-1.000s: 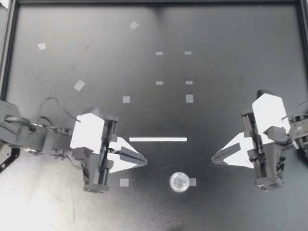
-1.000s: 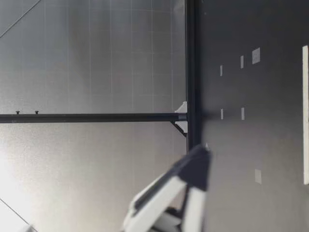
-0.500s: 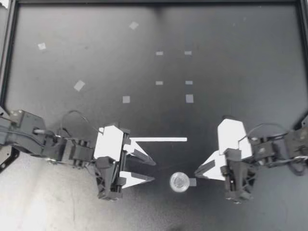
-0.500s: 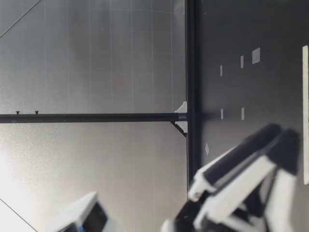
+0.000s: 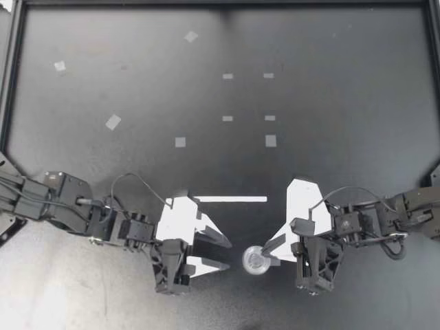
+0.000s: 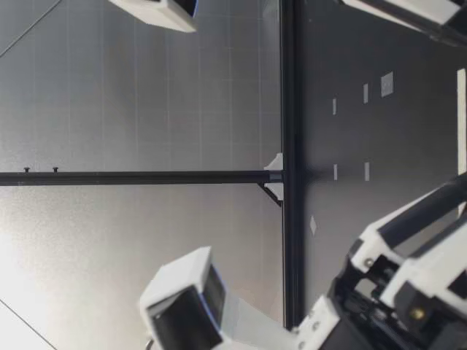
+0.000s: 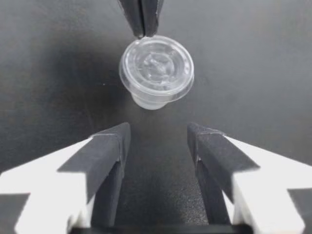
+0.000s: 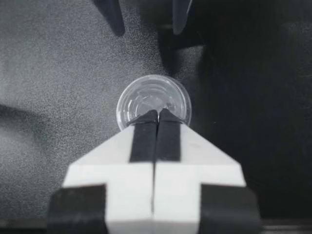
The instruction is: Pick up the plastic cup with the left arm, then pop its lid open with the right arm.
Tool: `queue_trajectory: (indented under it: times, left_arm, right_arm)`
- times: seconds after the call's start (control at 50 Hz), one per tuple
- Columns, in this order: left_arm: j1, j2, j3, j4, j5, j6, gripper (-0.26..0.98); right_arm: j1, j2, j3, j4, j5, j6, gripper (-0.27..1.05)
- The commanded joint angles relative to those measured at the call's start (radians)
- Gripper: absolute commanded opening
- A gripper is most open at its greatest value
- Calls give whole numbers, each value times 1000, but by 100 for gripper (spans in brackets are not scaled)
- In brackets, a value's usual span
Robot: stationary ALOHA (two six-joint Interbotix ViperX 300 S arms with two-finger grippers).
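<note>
Right end effector (image 5: pixel 265 248) closed at cup (image 5: pixel 256 260); left end effector (image 5: pixel 229 254) open.

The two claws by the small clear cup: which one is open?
The left claw, its fingers spread with the cup ahead of them, untouched. The right claw has its fingers pressed together, tips at the cup's rim.

Left end effector (image 5: pixel 229 254) spread, right (image 5: pixel 265 249) pinched

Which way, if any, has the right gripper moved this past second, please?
Yes. In the top view my right gripper has moved toward the middle: from beyond the end of the white tape strip to level with it, reaching the clear cup.
</note>
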Motion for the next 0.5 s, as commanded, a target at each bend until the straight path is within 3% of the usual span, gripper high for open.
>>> queue_trajectory:
  times: [0.0, 0.48]
  left_arm:
    - [-9, -9, -26, 0, -3, -2, 48]
    - [-11, 64, -86, 0, -3, 0, 48]
  right_arm:
    - [15, -11, -17, -2, -9, 6, -9]
    - [44, 6, -12, -2, -20, 34, -9]
